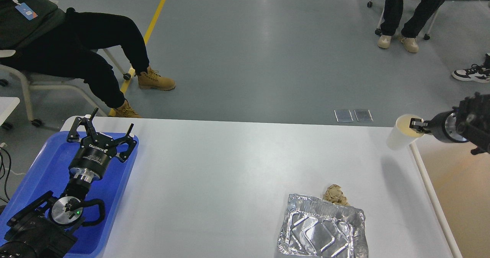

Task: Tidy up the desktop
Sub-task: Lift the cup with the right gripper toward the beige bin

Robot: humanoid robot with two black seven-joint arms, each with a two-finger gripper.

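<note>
the right gripper (416,126) pinches a tipped paper cup (402,135) by its rim beyond the desktop (237,166) edge, probably for binning, while the left gripper (102,129) hangs spread and empty above the blue tray (46,162).

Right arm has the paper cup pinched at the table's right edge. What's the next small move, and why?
Probably carry the paper cup a little further right and let go over the beige bin. The right tool grips the cup's rim, tilted, just at the desktop edge beside the bin's rim, so it isn't clearly over the opening yet. Foil tray and crumpled paper wait.
</note>
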